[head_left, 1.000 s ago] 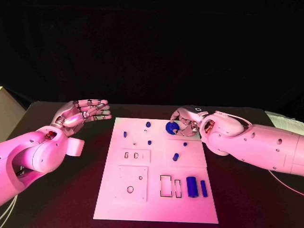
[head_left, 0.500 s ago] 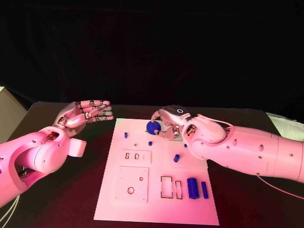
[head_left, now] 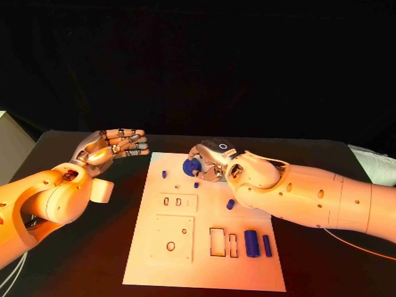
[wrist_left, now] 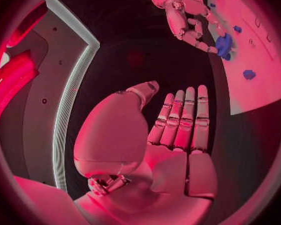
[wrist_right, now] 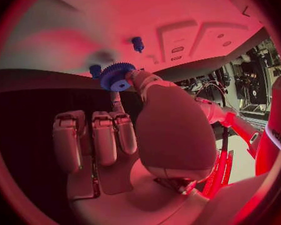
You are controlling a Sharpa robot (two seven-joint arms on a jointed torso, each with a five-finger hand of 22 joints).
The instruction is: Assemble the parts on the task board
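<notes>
The white task board (head_left: 207, 247) lies in the middle of the black table. My right hand (head_left: 211, 162) pinches a round blue gear (head_left: 191, 167) (wrist_right: 117, 76) (wrist_left: 224, 45) over the board's far left part, above a small blue peg (head_left: 196, 184) (wrist_right: 137, 43). Another blue peg (head_left: 163, 175) (wrist_right: 95, 70) stands near the board's left edge. A short blue piece (head_left: 230, 203) lies mid-board, and two blue cylinders (head_left: 250, 239) lie at the near right. My left hand (head_left: 113, 146) (wrist_left: 178, 120) hovers open left of the board, fingers straight and together, holding nothing.
The board has rectangular cut-outs (head_left: 216, 241) and a plate with a round hole (head_left: 171, 245) in its near half. A pale cloth (head_left: 377, 162) lies at the table's right edge. A light-coloured box (head_left: 2, 145) stands off the table's left side.
My right hand has carried the blue gear leftward across the board's far end, from its right side to its left part. The left hand has stayed in place.
</notes>
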